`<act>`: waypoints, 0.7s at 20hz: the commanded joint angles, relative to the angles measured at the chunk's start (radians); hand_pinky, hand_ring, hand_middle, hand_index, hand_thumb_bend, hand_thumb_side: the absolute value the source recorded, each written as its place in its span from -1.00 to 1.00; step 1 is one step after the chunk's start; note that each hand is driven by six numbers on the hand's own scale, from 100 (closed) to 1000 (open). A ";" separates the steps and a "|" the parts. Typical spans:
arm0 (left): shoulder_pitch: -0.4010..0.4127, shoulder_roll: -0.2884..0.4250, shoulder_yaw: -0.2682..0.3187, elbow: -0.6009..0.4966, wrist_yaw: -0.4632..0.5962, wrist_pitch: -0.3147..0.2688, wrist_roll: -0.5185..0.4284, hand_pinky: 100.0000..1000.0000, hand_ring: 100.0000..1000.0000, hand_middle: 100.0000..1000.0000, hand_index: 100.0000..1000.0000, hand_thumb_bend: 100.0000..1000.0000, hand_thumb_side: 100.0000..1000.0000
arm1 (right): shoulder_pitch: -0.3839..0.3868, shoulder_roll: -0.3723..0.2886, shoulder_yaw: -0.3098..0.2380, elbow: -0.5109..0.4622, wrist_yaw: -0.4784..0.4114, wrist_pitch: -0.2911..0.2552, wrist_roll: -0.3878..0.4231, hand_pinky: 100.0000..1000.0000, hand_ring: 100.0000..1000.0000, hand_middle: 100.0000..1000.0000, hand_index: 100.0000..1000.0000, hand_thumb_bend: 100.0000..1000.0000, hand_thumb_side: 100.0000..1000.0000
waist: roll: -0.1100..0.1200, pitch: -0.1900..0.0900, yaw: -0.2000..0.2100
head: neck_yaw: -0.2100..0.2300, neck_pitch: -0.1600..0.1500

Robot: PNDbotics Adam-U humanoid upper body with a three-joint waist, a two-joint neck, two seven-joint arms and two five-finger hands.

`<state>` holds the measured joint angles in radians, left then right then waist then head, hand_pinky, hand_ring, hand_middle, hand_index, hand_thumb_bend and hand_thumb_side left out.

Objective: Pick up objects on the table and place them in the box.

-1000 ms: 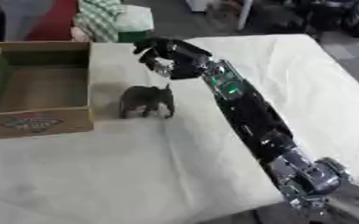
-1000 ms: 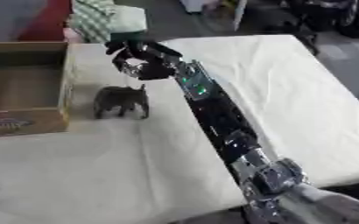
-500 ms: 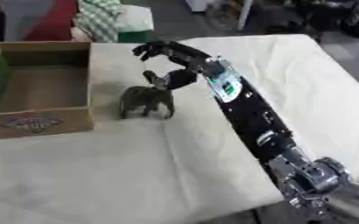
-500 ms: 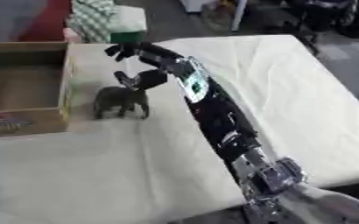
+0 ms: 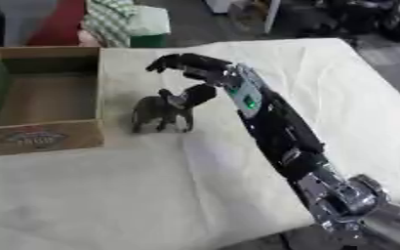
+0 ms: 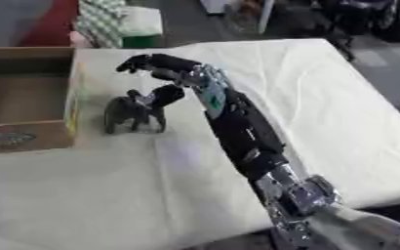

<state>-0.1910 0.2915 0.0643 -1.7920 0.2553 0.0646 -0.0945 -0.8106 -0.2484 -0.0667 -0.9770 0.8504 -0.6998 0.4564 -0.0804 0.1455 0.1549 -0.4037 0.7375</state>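
A small dark grey toy elephant (image 5: 159, 113) stands upright on the cream tablecloth, just right of the cardboard box (image 5: 34, 139). My right hand (image 5: 196, 73) reaches in from the lower right and hovers over the elephant's head end. Its fingers arch open above the toy and the thumb (image 5: 196, 94) touches or nearly touches the elephant's head. The box is open at the top and its brown floor shows nothing inside. My left hand is in neither view.
The table's cream cloth (image 5: 340, 97) stretches wide to the right and front. Behind the far edge lie a green-and-white checked cloth (image 5: 110, 19) and a green object (image 5: 148, 24). Dark equipment stands at the back right.
My right hand has come down and left from above the table's back toward the elephant, with the thumb dropping to the toy's head. The elephant has not moved.
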 commanded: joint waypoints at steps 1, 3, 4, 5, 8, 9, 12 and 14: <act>-0.007 0.017 0.002 -0.013 -0.005 -0.001 -0.004 0.22 0.22 0.07 0.03 -1.00 0.69 | -0.026 -0.008 0.004 -0.002 0.053 -0.194 0.168 0.85 0.72 0.76 0.89 -1.00 0.21 | 0.007 -0.012 0.000 | -0.004 -0.009; -0.007 0.017 0.002 -0.013 -0.005 -0.001 -0.004 0.22 0.22 0.07 0.03 -1.00 0.69 | -0.025 -0.006 0.007 0.004 0.076 -0.203 0.167 0.85 0.72 0.76 0.89 -1.00 0.25 | 0.008 -0.011 0.001 | -0.004 -0.008; -0.007 0.017 0.002 -0.013 -0.005 -0.001 -0.004 0.22 0.22 0.07 0.03 -1.00 0.69 | -0.025 -0.005 0.009 0.007 0.085 -0.205 0.168 0.86 0.73 0.76 0.89 -1.00 0.30 | 0.008 -0.011 0.001 | -0.005 -0.008; -0.007 0.017 0.002 -0.013 -0.005 -0.001 -0.004 0.22 0.22 0.07 0.03 -1.00 0.69 | -0.026 -0.004 0.012 0.008 0.093 -0.206 0.170 0.86 0.73 0.76 0.89 -1.00 0.33 | 0.008 -0.011 0.001 | -0.005 -0.008; -0.007 0.017 0.002 -0.013 -0.006 0.000 -0.004 0.22 0.22 0.07 0.03 -1.00 0.69 | -0.027 -0.001 0.021 0.010 0.111 -0.207 0.182 0.87 0.74 0.76 0.88 -1.00 0.46 | 0.008 -0.010 0.001 | -0.006 -0.008; -0.007 0.017 0.002 -0.013 -0.006 0.000 -0.004 0.22 0.22 0.07 0.03 -1.00 0.69 | -0.028 0.000 0.025 0.009 0.115 -0.207 0.188 0.88 0.74 0.76 0.88 -1.00 0.48 | 0.008 -0.010 0.001 | -0.006 -0.007; -0.007 0.017 0.002 -0.012 -0.006 0.000 -0.004 0.22 0.22 0.07 0.03 -1.00 0.69 | -0.029 0.002 0.036 0.005 0.130 -0.207 0.214 0.89 0.75 0.75 0.86 -1.00 0.57 | 0.008 -0.010 0.001 | -0.007 -0.008; -0.007 0.017 0.001 -0.012 -0.006 0.000 -0.005 0.22 0.22 0.07 0.03 -1.00 0.69 | -0.030 0.005 0.043 0.002 0.143 -0.207 0.235 0.89 0.76 0.76 0.86 -1.00 0.63 | 0.008 -0.010 0.001 | -0.007 -0.008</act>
<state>-0.1910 0.2914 0.0643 -1.7919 0.2547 0.0658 -0.0961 -0.8181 -0.2325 -0.0264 -0.9570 0.9814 -0.6914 0.4648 -0.0803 0.1475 0.1556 -0.4079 0.7374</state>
